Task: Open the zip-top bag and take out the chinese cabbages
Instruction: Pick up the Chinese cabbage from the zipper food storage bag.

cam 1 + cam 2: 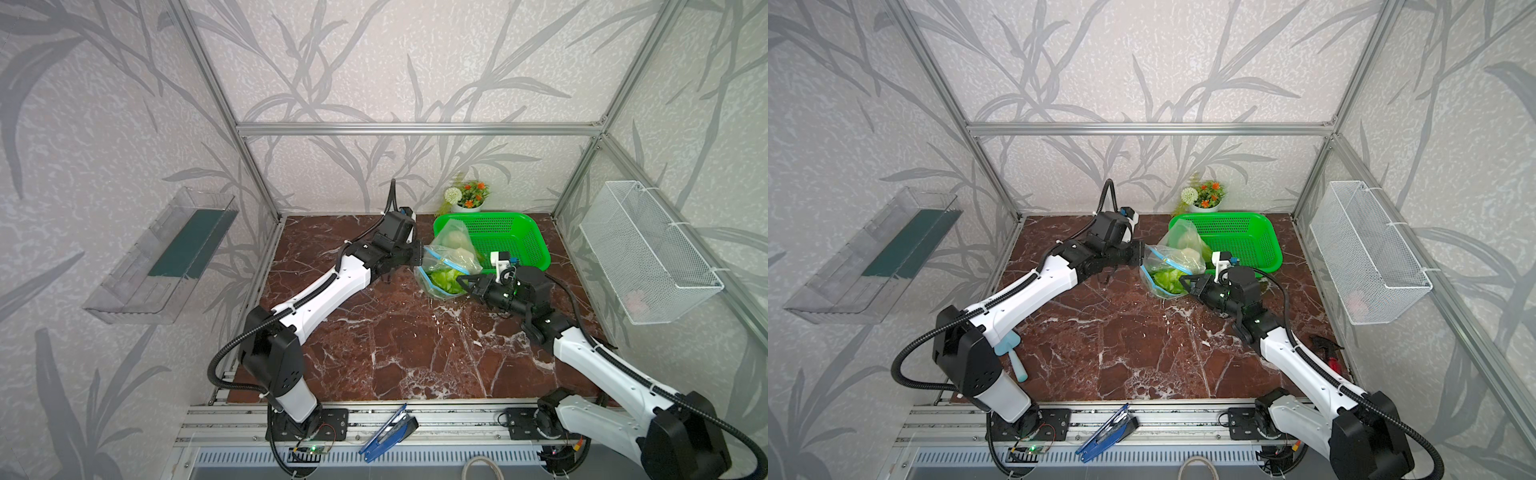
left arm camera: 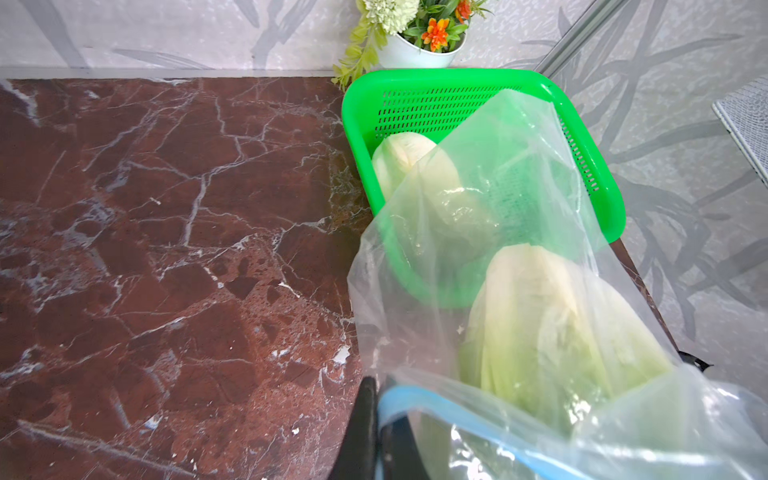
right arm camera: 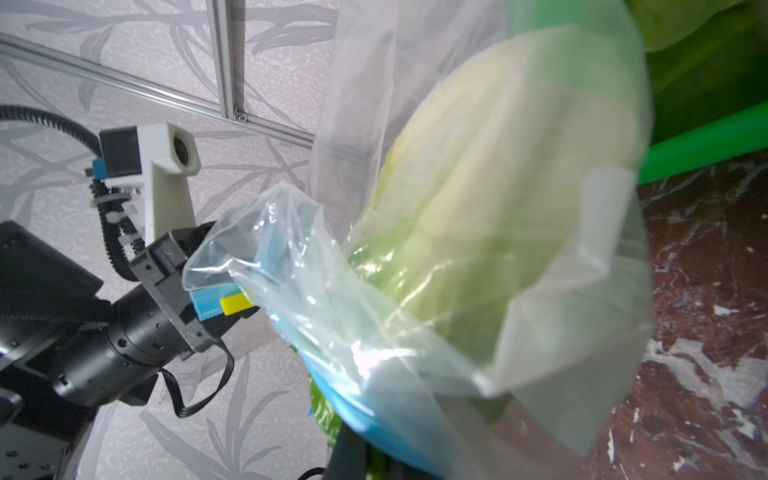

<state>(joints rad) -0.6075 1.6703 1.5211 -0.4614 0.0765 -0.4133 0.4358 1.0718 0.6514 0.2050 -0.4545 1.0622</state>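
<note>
You have one clear, crinkly bag (image 1: 446, 259) stretched between two grippers, its far end lying over the rim of the single green perforated basket (image 1: 538, 245). Two oval cabbages (image 2: 540, 332), white-based and pale green, show through the film. Your left gripper (image 3: 224, 303) pinches the blue zip strip beside its yellow slider; your right gripper (image 1: 464, 286) is clamped on the opposite rim

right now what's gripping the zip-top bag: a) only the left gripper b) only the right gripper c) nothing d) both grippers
d: the left gripper and the right gripper each pinch the zip-top bag at its blue zip rim, on opposite sides
</note>
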